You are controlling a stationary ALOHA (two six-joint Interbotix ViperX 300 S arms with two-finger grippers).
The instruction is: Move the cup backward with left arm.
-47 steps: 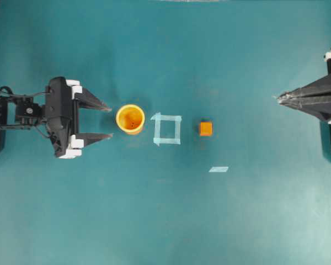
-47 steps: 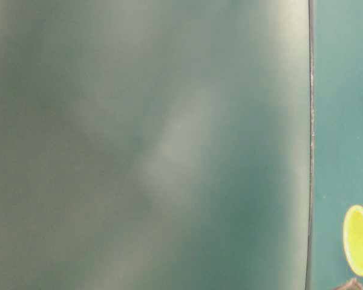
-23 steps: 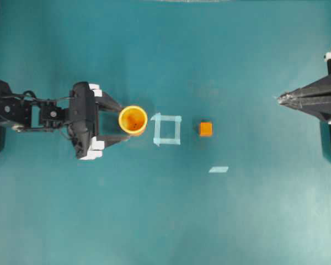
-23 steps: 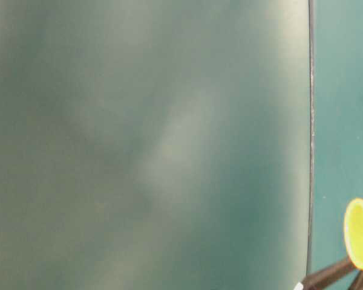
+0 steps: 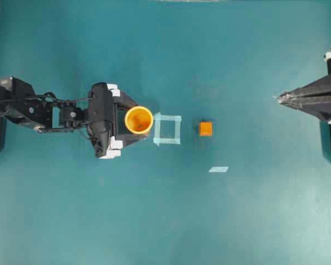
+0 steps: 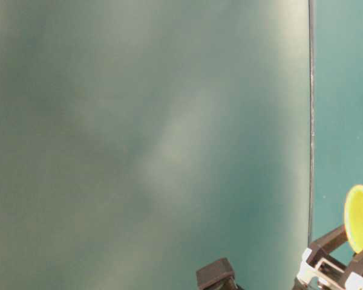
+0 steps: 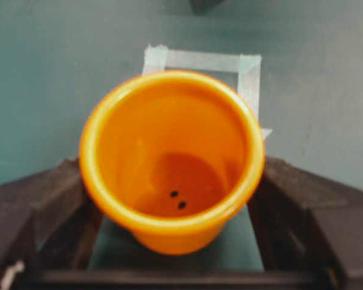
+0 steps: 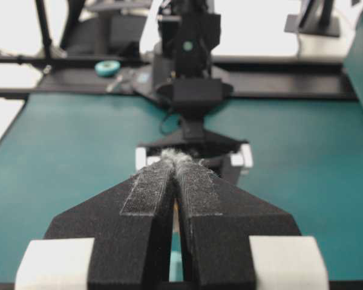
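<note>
The yellow-orange cup stands upright on the teal table, just left of a tape square. My left gripper is open, with one finger on each side of the cup. In the left wrist view the cup fills the space between my fingers, and my left gripper is not clamped on it. The table-level view shows the cup's yellow rim at the right edge. My right gripper is shut and empty at the far right, and it also shows in the right wrist view.
A light-blue tape square lies right of the cup, and it also shows in the left wrist view. A small orange cube sits beyond it. A tape strip lies lower right. A blurred surface fills most of the table-level view.
My left arm has moved right until its open fingers straddle the cup. The cup has shifted slightly right, toward the tape square. The right arm has not moved.
</note>
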